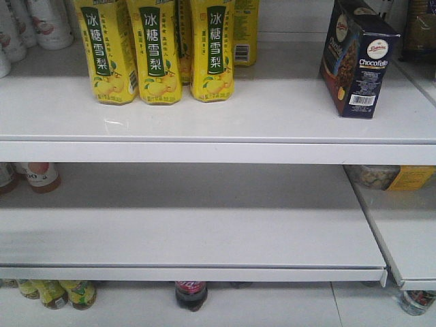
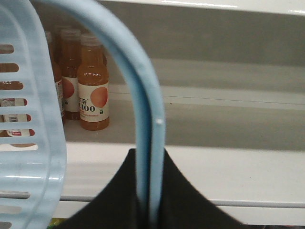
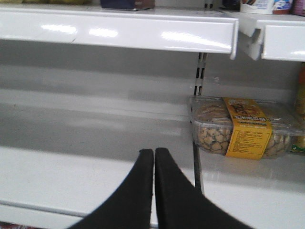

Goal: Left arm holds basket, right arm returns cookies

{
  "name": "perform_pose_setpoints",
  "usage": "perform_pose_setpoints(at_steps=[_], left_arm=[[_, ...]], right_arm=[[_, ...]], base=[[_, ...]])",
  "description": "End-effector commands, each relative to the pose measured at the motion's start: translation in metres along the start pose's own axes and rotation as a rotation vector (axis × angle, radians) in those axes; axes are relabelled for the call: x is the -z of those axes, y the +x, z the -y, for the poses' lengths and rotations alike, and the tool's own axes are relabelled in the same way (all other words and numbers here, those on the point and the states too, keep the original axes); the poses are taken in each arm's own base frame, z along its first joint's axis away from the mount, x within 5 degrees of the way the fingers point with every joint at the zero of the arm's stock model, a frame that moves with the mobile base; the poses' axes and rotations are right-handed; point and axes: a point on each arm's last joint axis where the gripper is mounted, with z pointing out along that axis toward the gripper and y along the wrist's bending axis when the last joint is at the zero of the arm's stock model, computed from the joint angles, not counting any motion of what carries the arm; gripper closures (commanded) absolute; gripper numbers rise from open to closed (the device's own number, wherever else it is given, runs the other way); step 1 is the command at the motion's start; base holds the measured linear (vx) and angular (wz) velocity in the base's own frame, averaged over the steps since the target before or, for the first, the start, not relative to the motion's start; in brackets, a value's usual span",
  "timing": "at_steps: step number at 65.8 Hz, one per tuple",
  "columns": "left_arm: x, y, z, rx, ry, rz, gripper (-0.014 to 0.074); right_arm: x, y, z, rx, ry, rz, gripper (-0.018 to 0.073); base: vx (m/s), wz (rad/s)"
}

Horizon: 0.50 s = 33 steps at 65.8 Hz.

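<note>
Standing shelved: cookies (image 1: pixel 357 60); basket (image 2: pixel 143 119) clamped.

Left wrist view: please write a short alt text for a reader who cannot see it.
The left gripper is shut on a light-blue basket handle, and the slotted basket wall fills the left edge. Behind, orange juice bottles stand on a white shelf.

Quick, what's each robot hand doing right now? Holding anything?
Left gripper: shut on the basket handle.
Right gripper: shut, fingers together, holding nothing.
</note>
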Motion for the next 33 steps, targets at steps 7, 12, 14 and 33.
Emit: perform_pose_setpoints(at_steps=[7,12,14,33], left_arm=[[0.002,-0.008,0.001,-0.028,0.013,0.118,0.0604],[0.002,-0.008,0.001,-0.028,0.013,0.118,0.0604],[0.002,-0.008,0.001,-0.028,0.013,0.118,0.0604],[0.002,-0.008,0.001,-0.028,0.013,0.118,0.0604]], right_arm=[[0.001,-0.011,-0.008,0.104,-0.084,0.043,0.0568],[0.002,-0.012,-0.007,0.12,-0.062,0.054,0.0568],[0.002,-0.013,-0.006,0.105,-0.036,0.063,0.0568],[0.003,-0.014,0.01,-0.108,0.233,0.076,0.0568]], base=[[0.0,0.0],[0.0,0.0],[0.0,0.0],[0.0,0.0]])
